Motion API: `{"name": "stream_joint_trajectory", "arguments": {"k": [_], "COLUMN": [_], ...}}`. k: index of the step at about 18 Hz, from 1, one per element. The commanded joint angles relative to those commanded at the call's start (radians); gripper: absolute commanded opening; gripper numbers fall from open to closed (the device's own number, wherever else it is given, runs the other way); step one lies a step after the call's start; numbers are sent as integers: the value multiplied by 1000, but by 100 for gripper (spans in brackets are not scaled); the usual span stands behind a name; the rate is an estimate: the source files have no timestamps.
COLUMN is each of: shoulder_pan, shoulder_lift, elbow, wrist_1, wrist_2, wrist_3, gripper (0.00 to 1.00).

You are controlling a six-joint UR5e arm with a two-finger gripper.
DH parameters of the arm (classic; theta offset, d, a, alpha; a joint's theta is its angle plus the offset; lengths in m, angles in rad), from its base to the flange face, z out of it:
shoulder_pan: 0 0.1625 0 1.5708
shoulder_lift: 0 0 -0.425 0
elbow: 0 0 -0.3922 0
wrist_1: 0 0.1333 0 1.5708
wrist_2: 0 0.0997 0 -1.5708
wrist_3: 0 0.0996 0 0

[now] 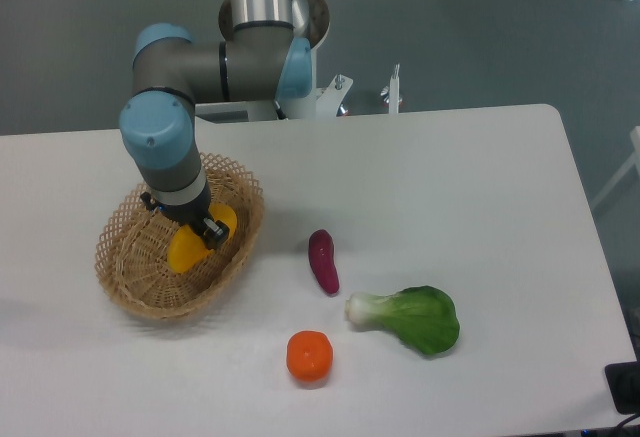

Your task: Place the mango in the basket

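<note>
The yellow-orange mango (188, 247) is over the inside of the tan wicker basket (135, 292) at the table's left. My gripper (198, 232) reaches down into the basket and is shut on the mango, with the arm's grey and blue wrist right above it. I cannot tell whether the mango rests on the basket floor or hangs just over it. Part of the fruit is hidden behind the fingers.
A slim purple sweet potato (323, 260) lies to the right of the basket. A green bok choy (412, 318) and a round orange fruit (309, 356) sit nearer the front edge. The arm's base (290, 77) stands at the table's back.
</note>
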Motion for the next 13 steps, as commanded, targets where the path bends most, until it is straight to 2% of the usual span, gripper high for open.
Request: {"name": "stream_joint_trajectory", "arguments": {"k": [2, 3, 10, 13], "shoulder_pan": [0, 0, 9, 60], "shoulder_lift": [5, 9, 26, 57], "elbow": [2, 2, 21, 37], "wrist_1": [0, 0, -9, -9], "wrist_2": [-2, -5, -5, 2], "wrist_3": [5, 3, 11, 14], "gripper": [75, 100, 100, 100]}}
